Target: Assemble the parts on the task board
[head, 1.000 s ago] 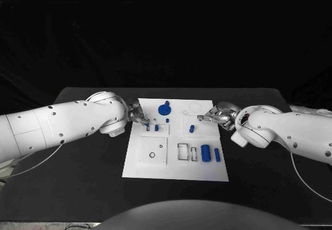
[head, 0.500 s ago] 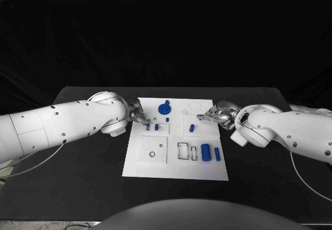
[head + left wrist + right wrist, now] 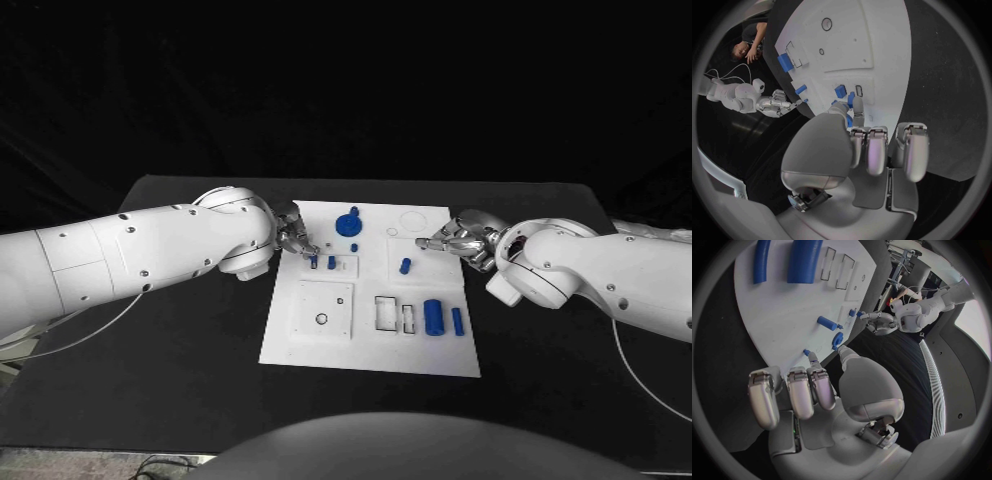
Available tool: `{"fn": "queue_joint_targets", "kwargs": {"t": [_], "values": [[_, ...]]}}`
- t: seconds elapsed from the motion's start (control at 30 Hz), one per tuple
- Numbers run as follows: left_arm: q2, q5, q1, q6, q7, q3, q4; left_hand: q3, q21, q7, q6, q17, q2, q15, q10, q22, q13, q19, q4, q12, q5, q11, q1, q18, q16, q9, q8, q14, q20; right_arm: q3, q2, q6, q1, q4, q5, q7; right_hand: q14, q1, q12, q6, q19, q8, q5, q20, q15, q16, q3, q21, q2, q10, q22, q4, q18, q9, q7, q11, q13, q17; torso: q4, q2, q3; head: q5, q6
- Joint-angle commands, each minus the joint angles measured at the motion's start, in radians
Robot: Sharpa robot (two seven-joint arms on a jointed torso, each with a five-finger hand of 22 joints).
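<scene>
The white task board (image 3: 369, 345) lies mid-table. My left hand (image 3: 296, 240) is at its left edge, thumb and a finger closed round a small blue peg (image 3: 849, 114) that stands in the board beside a second peg (image 3: 332, 262); the other fingers (image 3: 877, 150) are curled in. My right hand (image 3: 453, 240) is at the board's right edge with its fingers (image 3: 798, 390) curled and nothing in it. One fingertip points at a tiny blue peg (image 3: 807, 352). A blue round knob (image 3: 348, 225) stands at the far side, and a short blue pin (image 3: 405, 266) lies near the right hand.
Two blue cylinders (image 3: 433, 317) (image 3: 456, 320) lie beside rectangular slots (image 3: 384, 313) on the board's right half. A small black ring (image 3: 323, 320) sits on a square plate at the left. A thin ring outline (image 3: 410, 219) is at the far right corner. Black table (image 3: 173, 350) surrounds the board.
The whole picture has shifted slightly, so the camera moved. Both hands keep their places against the board, the left still at the peg.
</scene>
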Motion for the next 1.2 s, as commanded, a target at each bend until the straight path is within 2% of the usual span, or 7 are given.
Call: {"fn": "queue_joint_targets", "kwargs": {"t": [0.03, 0.63, 1.2], "values": [[0.003, -0.005, 0.000, 0.020, 0.004, 0.000, -0.001, 0.016, 0.002, -0.006, -0.003, 0.263, 0.006, 0.005, 0.104, 0.263, 0.263, 0.102, -0.013, -0.005, 0.001, -0.010, 0.001, -0.007, 0.003, 0.001, 0.006, 0.103, 0.006, 0.000, 0.000, 0.012, -0.001, 0.001, -0.009, 0.009, 0.106, 0.001, 0.007, -0.005, 0.103, 0.006, 0.006, 0.007, 0.006, 0.006, -0.006, 0.005, 0.008, 0.107, 0.263, 0.000, -0.014, 0.001, 0.018, 0.008, 0.263, 0.263, -0.0007, 0.000, -0.0001, 0.008, -0.002], [0.014, -0.008, -0.005, 0.036, 0.014, 0.000, -0.016, 0.022, 0.002, -0.006, -0.005, 0.263, 0.007, 0.005, 0.104, 0.263, 0.263, 0.102, -0.014, -0.005, -0.004, -0.010, 0.005, -0.007, 0.003, 0.001, 0.006, 0.103, 0.006, 0.000, 0.000, 0.011, -0.001, 0.002, -0.008, 0.009, 0.106, 0.001, 0.007, -0.005, 0.103, 0.006, 0.006, 0.007, 0.006, 0.006, -0.006, 0.005, 0.008, 0.107, 0.263, 0.000, -0.014, 0.001, 0.018, 0.008, 0.263, 0.263, -0.0003, 0.001, -0.0003, 0.008, -0.002], [0.009, -0.012, -0.008, 0.035, 0.013, 0.000, -0.018, 0.023, 0.002, -0.005, -0.005, 0.263, 0.008, 0.005, 0.104, 0.263, 0.263, 0.102, -0.014, -0.005, -0.006, -0.010, 0.006, -0.007, 0.003, 0.002, 0.006, 0.103, 0.006, 0.000, -0.001, 0.012, -0.001, 0.001, -0.008, 0.009, 0.106, 0.001, 0.007, -0.005, 0.103, 0.006, 0.006, 0.007, 0.006, 0.006, -0.006, 0.005, 0.008, 0.107, 0.263, 0.000, -0.014, 0.001, 0.018, 0.008, 0.263, 0.263, 0.0003, -0.001, -0.0006, 0.008, -0.002]]}}
